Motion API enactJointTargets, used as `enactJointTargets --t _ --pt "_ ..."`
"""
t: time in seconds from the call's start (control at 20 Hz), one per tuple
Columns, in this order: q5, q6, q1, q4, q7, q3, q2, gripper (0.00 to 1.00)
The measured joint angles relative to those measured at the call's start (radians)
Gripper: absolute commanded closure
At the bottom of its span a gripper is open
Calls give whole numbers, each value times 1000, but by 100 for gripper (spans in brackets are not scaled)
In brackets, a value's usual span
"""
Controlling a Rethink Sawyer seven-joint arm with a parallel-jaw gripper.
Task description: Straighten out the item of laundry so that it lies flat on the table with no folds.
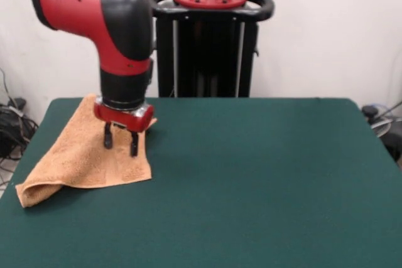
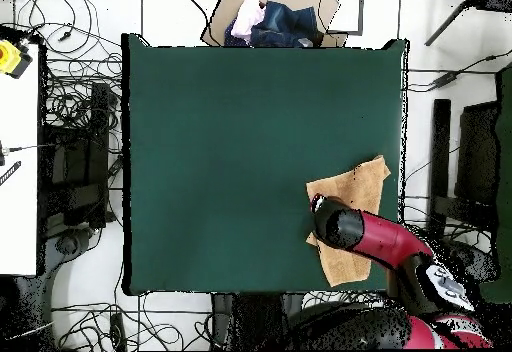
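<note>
The item of laundry (image 1: 75, 155), an orange-tan terry towel, lies at the left side of the green table (image 1: 251, 180). Its near left corner is folded under into a thick lip, and a corner flap sticks out from its right edge near the far end. My gripper (image 1: 120, 143) hangs just above the towel's right part, fingers pointing down and apart, holding nothing. From overhead, the towel (image 2: 350, 188) sits near the table's right edge (image 2: 250, 148), with the arm's wrist covering its middle and hiding the gripper's tips.
A cardboard box of clothes (image 2: 272, 20) sits beyond the table's far edge in the overhead view. Cables (image 2: 70, 118) crowd the floor to the left. A white bench (image 2: 18, 168) stands at the far left.
</note>
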Motion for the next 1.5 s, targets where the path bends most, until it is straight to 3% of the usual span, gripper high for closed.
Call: enactJointTargets --t 0.45,1.15,1.5 --pt "0 0 0 -31 0 0 2 0" --pt "3 0 87 -63 0 -44 22 0" --pt "14 0 87 -63 0 -48 19 0"
